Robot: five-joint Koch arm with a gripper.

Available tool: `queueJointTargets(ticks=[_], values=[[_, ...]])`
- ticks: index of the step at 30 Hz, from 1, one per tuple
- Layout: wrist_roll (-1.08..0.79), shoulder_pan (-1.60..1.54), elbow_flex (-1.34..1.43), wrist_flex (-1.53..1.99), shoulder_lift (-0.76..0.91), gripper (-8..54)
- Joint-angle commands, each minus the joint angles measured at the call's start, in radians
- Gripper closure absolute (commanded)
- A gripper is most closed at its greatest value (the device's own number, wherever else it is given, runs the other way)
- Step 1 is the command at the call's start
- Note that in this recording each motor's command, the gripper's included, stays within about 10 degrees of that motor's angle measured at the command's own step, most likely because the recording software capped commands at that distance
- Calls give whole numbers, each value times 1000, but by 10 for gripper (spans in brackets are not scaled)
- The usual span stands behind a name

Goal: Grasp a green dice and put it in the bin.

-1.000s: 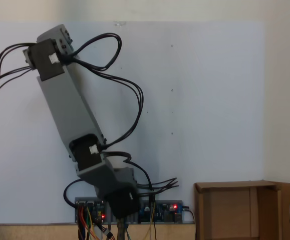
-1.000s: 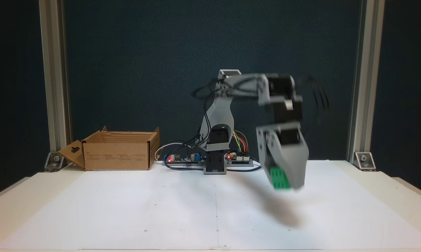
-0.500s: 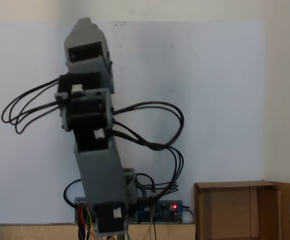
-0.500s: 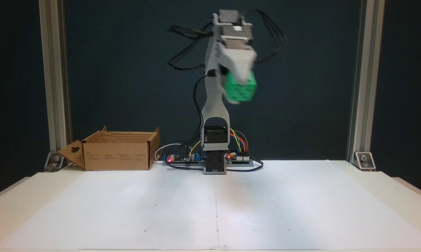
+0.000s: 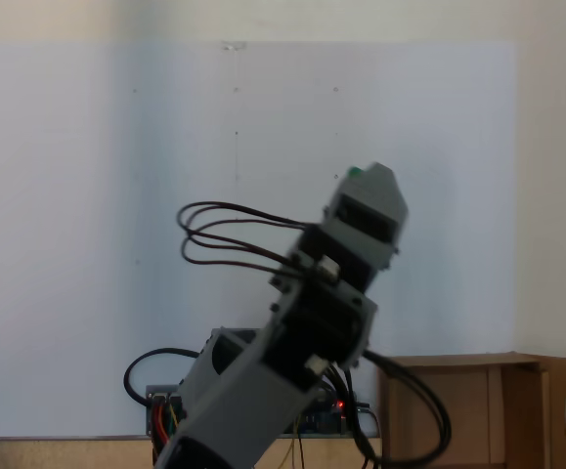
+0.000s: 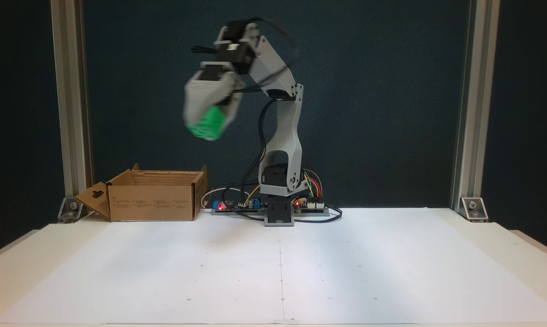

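High above the white sheet (image 6: 278, 263), the gripper (image 6: 206, 122) clamps the green dice (image 6: 206, 126), which sits between its grey jaws at the arm's tip. The bin (image 6: 153, 195) stands on the table at about seven o'clock from the dice, well apart. Half a second earlier the arm reached out over the sheet, the dice right of centre; a second ago it hung low near the sheet.

We count four kinds of things.
One green dice (image 6: 206, 126), one bin (image 6: 153, 196), one arm (image 6: 280, 131) with one gripper (image 6: 205, 129), two aluminium posts (image 6: 71, 109).
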Motion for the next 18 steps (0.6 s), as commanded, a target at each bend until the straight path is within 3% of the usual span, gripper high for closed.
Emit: queueJointTargets(ticks=[1,18], values=[[-101,150,-21,-5,29,340],[-324,954,-20,18,52,341]])
